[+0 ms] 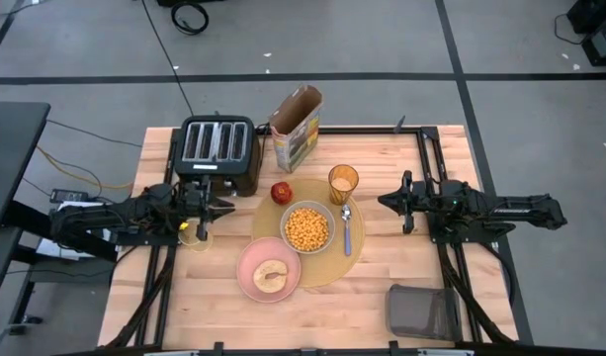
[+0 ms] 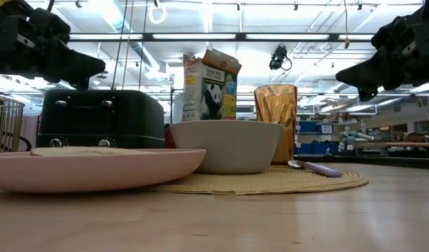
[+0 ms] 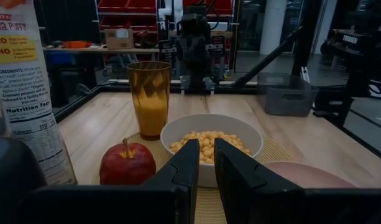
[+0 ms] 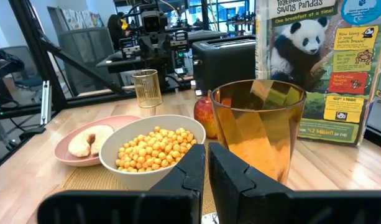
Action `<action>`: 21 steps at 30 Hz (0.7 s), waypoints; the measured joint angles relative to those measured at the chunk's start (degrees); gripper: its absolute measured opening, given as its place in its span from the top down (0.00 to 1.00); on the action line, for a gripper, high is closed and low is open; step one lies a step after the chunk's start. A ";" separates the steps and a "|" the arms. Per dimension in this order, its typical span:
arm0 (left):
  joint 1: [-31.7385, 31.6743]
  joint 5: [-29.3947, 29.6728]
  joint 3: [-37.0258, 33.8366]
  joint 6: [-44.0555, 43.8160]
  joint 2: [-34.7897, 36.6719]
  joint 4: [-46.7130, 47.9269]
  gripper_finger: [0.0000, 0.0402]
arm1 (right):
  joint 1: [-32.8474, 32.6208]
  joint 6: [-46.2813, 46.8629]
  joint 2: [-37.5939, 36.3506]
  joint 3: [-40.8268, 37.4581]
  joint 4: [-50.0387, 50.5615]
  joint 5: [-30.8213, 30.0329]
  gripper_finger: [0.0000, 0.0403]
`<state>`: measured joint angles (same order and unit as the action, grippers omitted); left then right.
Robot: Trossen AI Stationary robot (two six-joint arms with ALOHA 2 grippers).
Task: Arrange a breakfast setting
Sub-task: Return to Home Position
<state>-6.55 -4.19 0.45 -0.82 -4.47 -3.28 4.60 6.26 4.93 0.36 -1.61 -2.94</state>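
Observation:
A round tan placemat lies at mid-table. On it stand a pale grey bowl full of yellow cereal balls, an amber tumbler and a red apple. A small spoon with a bluish handle lies to the right of the bowl. A pink plate with a piece of bread overlaps the mat's near left edge. My left gripper hovers left of the apple, slightly open and empty, above the table. My right gripper hovers right of the tumbler, shut and empty.
A black four-slot toaster and an open cereal box stand at the far side. A clear glass stands beside my left arm. A see-through grey plastic bin sits at the near right corner.

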 joint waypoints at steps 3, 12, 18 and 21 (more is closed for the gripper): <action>1.96 1.51 0.02 -0.02 -0.13 0.19 0.86 | 0.01 0.00 0.01 0.00 -0.01 0.00 0.93; 4.22 1.49 0.02 0.00 -0.02 -0.18 0.86 | 0.00 0.01 0.04 0.00 -0.03 0.00 0.93; 4.22 1.49 0.02 -0.01 -0.02 -0.46 0.86 | 0.00 0.00 0.04 0.00 -0.04 0.00 0.93; 4.22 1.49 0.02 -0.02 -0.02 -0.48 0.86 | 0.00 0.00 0.04 0.00 -0.04 0.00 0.93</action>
<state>-2.33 -2.70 0.47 -0.84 -4.49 -3.77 4.60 6.26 4.97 0.36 -1.65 -2.94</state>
